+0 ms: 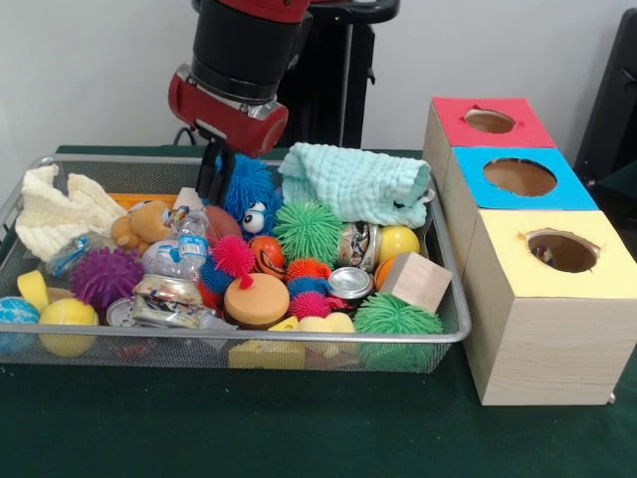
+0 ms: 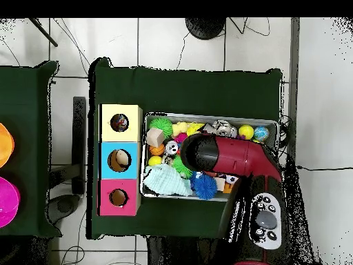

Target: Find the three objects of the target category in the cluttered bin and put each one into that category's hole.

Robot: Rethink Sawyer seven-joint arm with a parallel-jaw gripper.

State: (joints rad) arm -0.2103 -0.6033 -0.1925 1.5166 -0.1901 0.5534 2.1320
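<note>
Gripper [image 1: 213, 177]: held above the left-centre part of the bin, just left of the blue fuzzy toy; black fingers in plain view above the clutter, but opening and any hold could not be told.
Arm [image 1: 237, 62]: red and black, reached down from above; in the overhead view [image 2: 227, 156] covered the middle of the bin.
Blue fuzzy toy [image 1: 249, 189]: googly eyes, just beside the gripper, touching the green spiky ball.
Green spiky ball [image 1: 308, 230]: mid-bin, in front of the mint cloth.
Mint cloth [image 1: 354, 183]: bunched at the bin's far right in the front view; seen overhead [image 2: 166, 182] at the corner nearest the pink box.
Teddy bear [image 1: 142, 226]: tan, left of the gripper, beside a crushed plastic bottle [image 1: 175, 257].
Other clutter: purple spiky ball [image 1: 105, 276], yellow ball [image 1: 68, 321], wooden cube [image 1: 415, 280], second green spiky ball [image 1: 396, 316], cream cloth [image 1: 58, 211] at the far-left corner.
Bin [image 1: 448, 299]: wire mesh tray, on the green table [image 1: 299, 428].
Sorting boxes: three in a row beside the bin, touching each other; red top [image 1: 490, 121] farthest, blue top [image 1: 520, 177] in the middle, yellow top [image 1: 561, 250] nearest, each with a round hole.
Holes, overhead: something lay inside the yellow box [image 2: 119, 123] and the blue box [image 2: 120, 159]; kind not discernible.
Target objects: category not identifiable; none seen held.
</note>
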